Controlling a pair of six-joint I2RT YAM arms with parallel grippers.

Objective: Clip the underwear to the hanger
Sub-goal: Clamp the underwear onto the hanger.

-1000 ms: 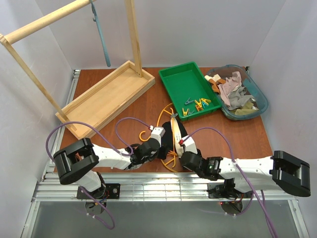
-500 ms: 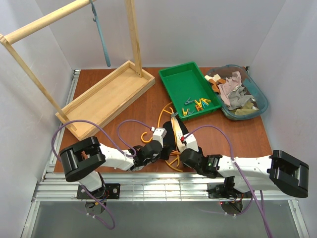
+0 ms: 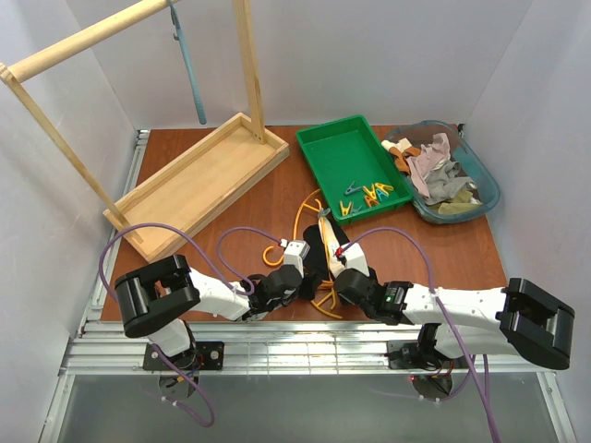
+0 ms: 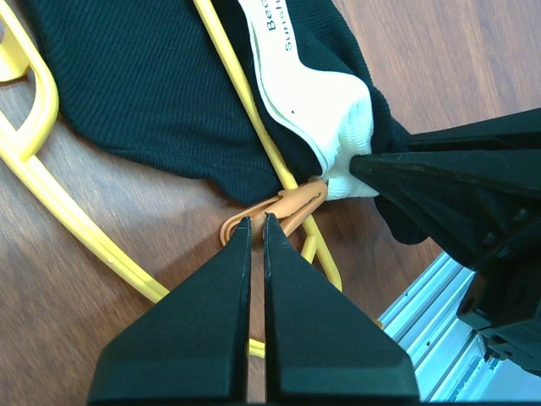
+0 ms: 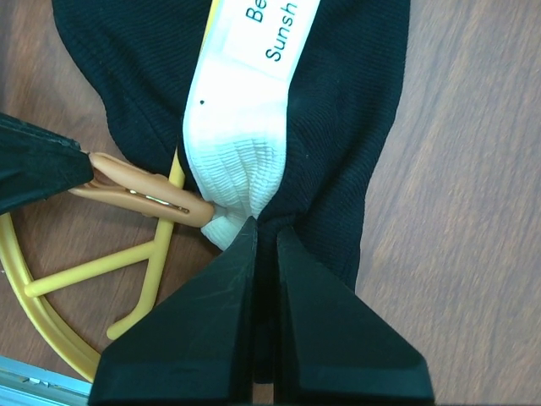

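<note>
The black underwear (image 3: 319, 249) lies across the yellow-orange hanger (image 3: 298, 221) near the table's front edge. In the left wrist view a hanger bar (image 4: 230, 63) lies over the underwear. My left gripper (image 4: 255, 222) is shut on the tail of an orange clothespin (image 4: 287, 205). The pin's nose touches the bunched white waistband (image 4: 342, 139). My right gripper (image 5: 266, 227) is shut on the underwear (image 5: 347, 101), just below the waistband (image 5: 237, 127). The clothespin (image 5: 144, 194) comes in from its left, over the hanger (image 5: 156, 262).
A green tray (image 3: 319, 148) holding several coloured clothespins (image 3: 369, 196) sits behind the hanger. A blue bin (image 3: 489, 189) of mixed clothes stands at the back right. The wooden rack's base (image 3: 199, 180) and a grey-blue hanger (image 3: 189, 74) are at the back left.
Both arms have crept closer together around the hanger's near end. The right forearm slid a little left. Both grippers stayed shut.
</note>
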